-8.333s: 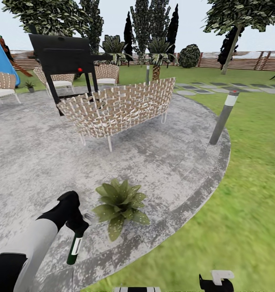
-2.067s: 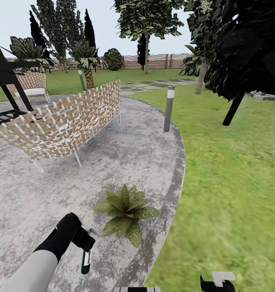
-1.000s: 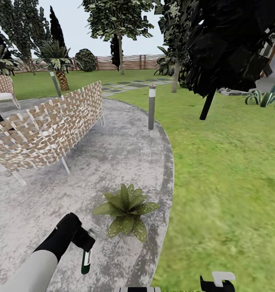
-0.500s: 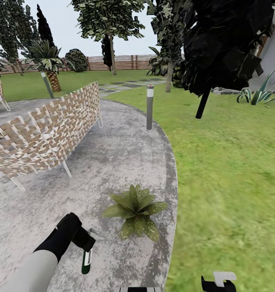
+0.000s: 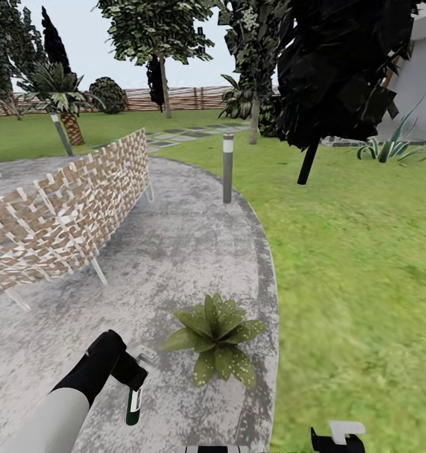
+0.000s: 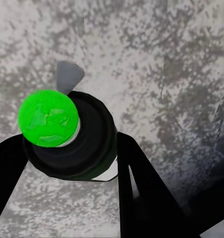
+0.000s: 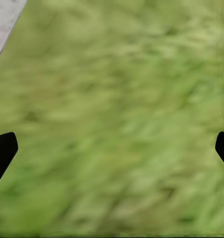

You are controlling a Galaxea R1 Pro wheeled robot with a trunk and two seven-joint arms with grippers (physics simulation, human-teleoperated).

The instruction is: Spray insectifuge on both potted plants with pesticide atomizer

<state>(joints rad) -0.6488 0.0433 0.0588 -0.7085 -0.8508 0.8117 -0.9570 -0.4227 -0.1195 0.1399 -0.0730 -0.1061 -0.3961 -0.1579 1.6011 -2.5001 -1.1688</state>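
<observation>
My left gripper point(image 5: 133, 379) is shut on the pesticide atomizer point(image 5: 133, 407), a slim dark green bottle with a white label that hangs down over the grey patio point(image 5: 175, 251). In the left wrist view the atomizer point(image 6: 67, 134) appears end-on with a bright green tip, clamped between the black fingers point(image 6: 141, 188). A potted plant point(image 5: 216, 335), a low rosette of speckled green leaves, sits on the patio just right of and beyond that gripper, near the paving's edge. My right gripper point(image 5: 336, 438) is low at the right over the lawn; its fingertips point(image 7: 2, 152) stand wide apart, open and empty.
A woven wicker sofa point(image 5: 61, 214) stands on the patio to the left. A grey bollard light point(image 5: 227, 168) rises at the patio's far rim. Lawn point(image 5: 364, 264) spreads to the right, with a dark tree point(image 5: 338, 69), a fence point(image 5: 175, 97) and a white house wall point(image 5: 420, 82) beyond.
The whole view has swung and shifted: sofa and bollard slid left, the plant now sits further right and lower. My left arm keeps its pose, still holding the atomizer.
</observation>
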